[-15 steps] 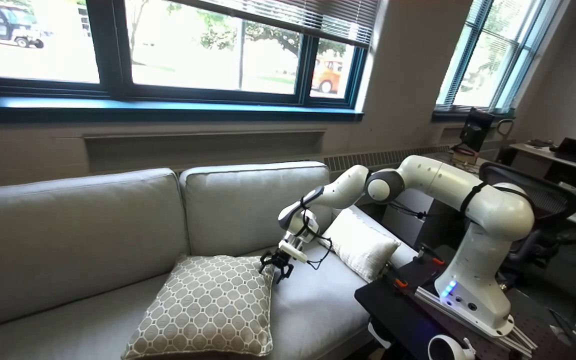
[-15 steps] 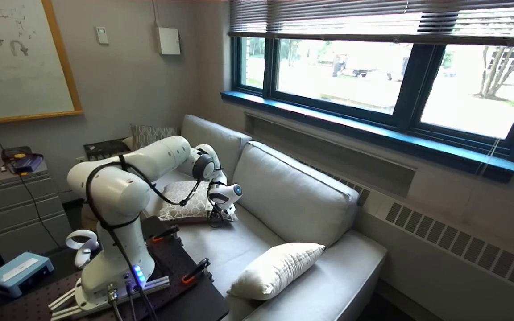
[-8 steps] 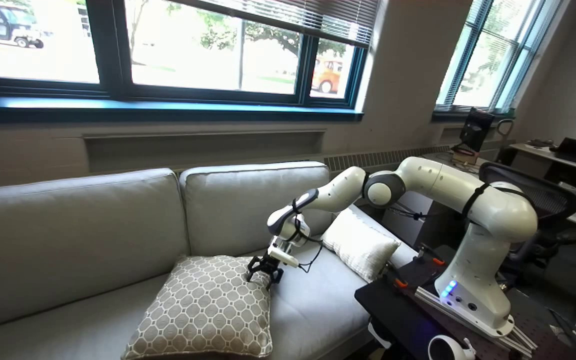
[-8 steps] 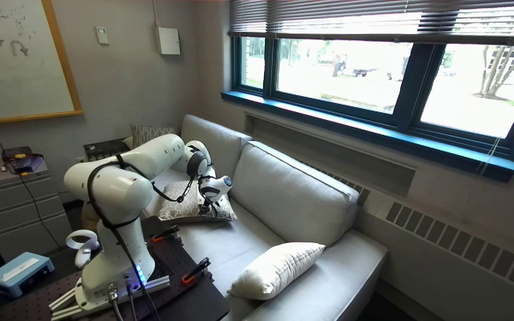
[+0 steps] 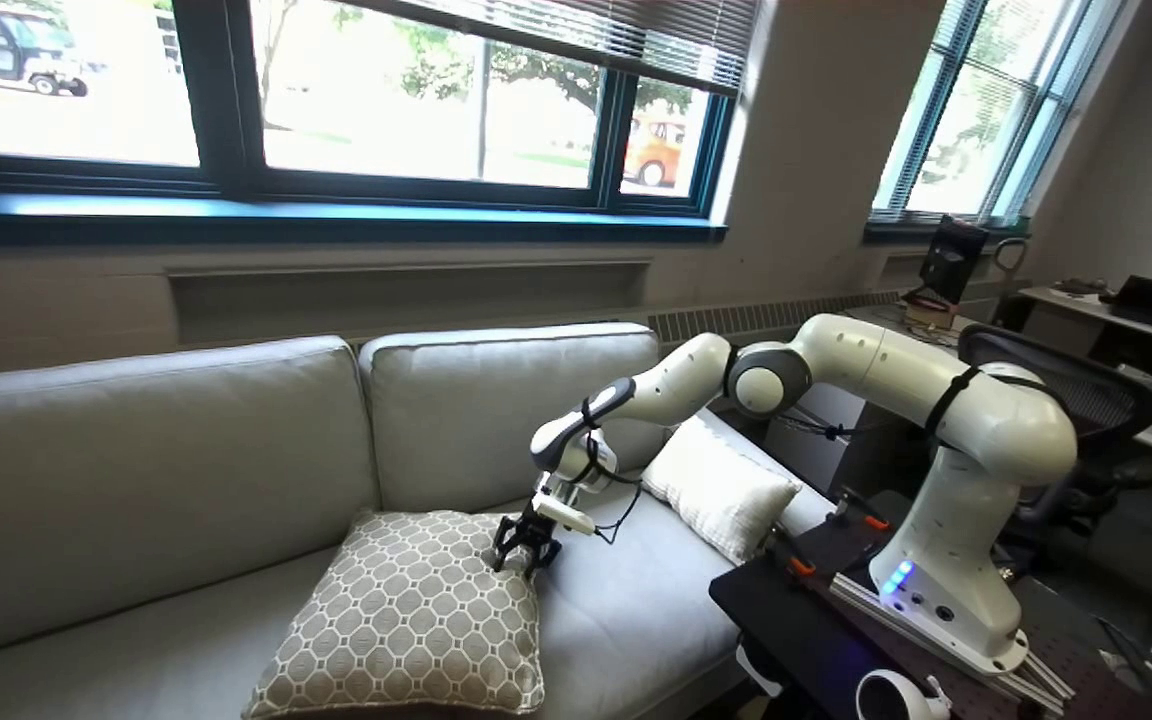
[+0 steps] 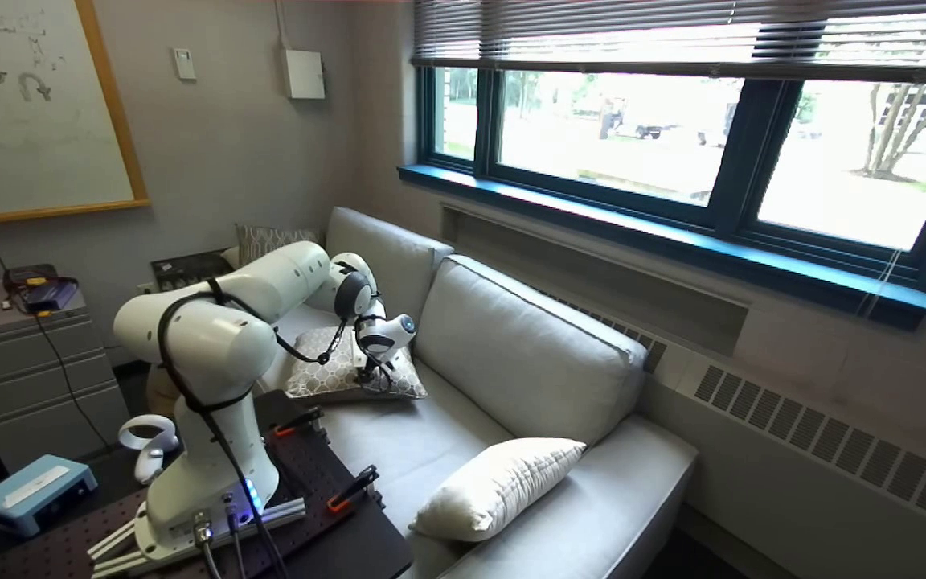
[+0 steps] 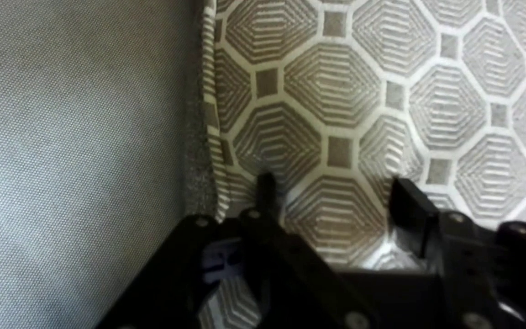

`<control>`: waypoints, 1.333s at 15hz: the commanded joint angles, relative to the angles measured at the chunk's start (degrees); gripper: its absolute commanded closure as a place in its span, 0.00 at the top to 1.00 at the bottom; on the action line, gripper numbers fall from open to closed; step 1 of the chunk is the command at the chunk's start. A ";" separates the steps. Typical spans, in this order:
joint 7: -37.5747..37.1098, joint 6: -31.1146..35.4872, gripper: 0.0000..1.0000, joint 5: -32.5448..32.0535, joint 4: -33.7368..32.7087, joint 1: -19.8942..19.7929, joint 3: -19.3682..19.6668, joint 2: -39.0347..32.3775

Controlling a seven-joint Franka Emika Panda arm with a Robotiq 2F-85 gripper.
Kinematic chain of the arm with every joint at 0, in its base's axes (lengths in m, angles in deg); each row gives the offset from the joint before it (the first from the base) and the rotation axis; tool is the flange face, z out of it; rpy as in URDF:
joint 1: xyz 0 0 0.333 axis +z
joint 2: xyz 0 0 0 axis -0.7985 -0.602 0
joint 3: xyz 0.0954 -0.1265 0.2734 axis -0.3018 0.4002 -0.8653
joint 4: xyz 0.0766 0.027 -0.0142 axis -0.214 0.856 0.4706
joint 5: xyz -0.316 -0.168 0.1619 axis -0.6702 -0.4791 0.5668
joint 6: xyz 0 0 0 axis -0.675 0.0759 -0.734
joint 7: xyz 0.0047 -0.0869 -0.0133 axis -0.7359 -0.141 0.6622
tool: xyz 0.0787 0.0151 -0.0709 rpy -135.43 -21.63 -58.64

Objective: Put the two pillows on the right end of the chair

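A large square tan fabric pillow with a cream lattice pattern (image 5: 411, 615) is laid flat on the seat of the long pale grey-beige upholstered couch (image 5: 626, 600), in front of a boxy grey back cushion (image 5: 511, 420) and apart from the right end. At that end a smaller plain cream-white square cloth pillow (image 6: 503, 486) is seen in both exterior views, propped against the padded armrest (image 6: 620, 482); half of the task can thus be judged done.

The black two-fingered tool (image 7: 332, 188) is held at the lattice pillow's edge nearest the armrest, toward the back. In the wrist view its fingers (image 7: 413, 205) are set wide apart, patterned cloth is shown between them, and nothing appears to be gripped. Contact with the cloth seems likely, but how deeply the tips are pressed in cannot be told.

The step in hand is judged to be the grasp of the lattice pillow. Next, the fingers need to be closed so that a good fold is pinched, after which the pillow is to be lifted or dragged along the seat to the right. A shallow bite on plump filling could slip, and the cream-white pillow could be nudged on arrival.
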 commanded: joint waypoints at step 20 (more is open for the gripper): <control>20.02 7.55 0.03 -2.54 15.13 -14.81 -8.61 6.45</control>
